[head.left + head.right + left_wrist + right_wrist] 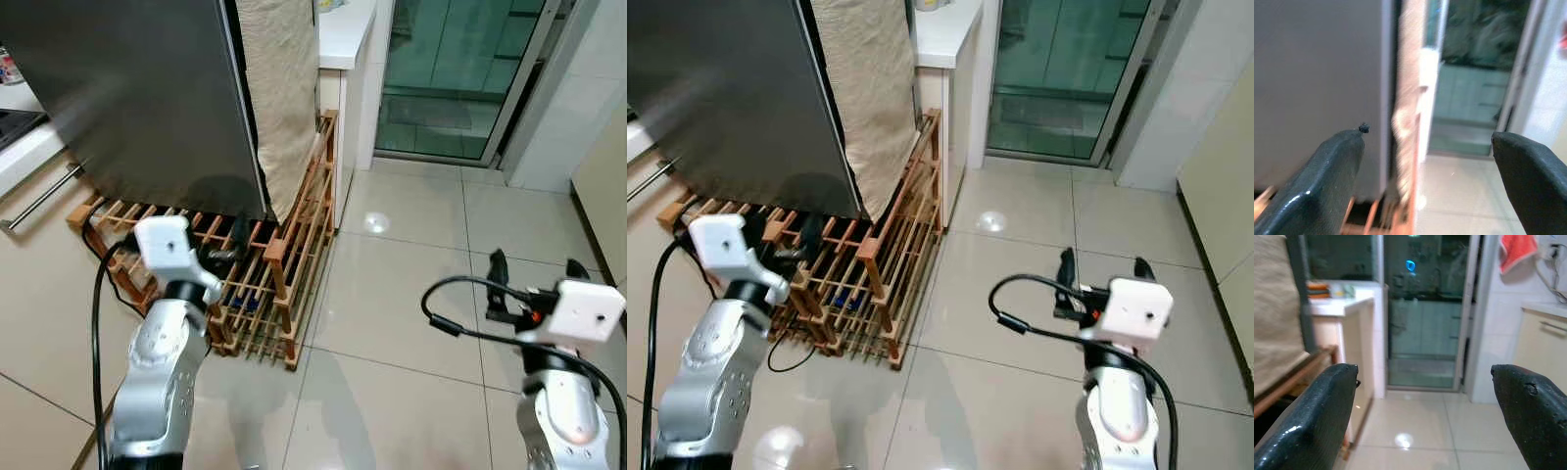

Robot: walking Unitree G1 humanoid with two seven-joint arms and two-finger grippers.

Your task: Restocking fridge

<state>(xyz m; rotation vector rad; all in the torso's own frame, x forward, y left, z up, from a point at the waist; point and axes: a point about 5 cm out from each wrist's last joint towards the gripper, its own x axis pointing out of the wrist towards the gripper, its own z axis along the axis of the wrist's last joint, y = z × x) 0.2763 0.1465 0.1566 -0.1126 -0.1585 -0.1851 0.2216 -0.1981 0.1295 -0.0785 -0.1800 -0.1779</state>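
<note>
Trouble, as we judge it from the eye views, would be our left gripper snagging the wooden rack it hovers over, or our turn clipping the closed fridge, which rises just ahead of and above that gripper, while our right gripper hangs spread over bare floor well off to its right. In the left wrist view we see the fingers parted and empty with the fridge's grey side straight ahead beside a beige cloth. In the right wrist view our fingers gape empty toward a glass door, the fridge lying off to their left.

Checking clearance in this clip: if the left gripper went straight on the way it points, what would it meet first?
The left gripper, fingers open, points at the lower front corner of the dark grey fridge. It would probably meet that corner, or the beige cloth hanging beside it, just above the slatted wooden rack. Depth is unclear.
</note>
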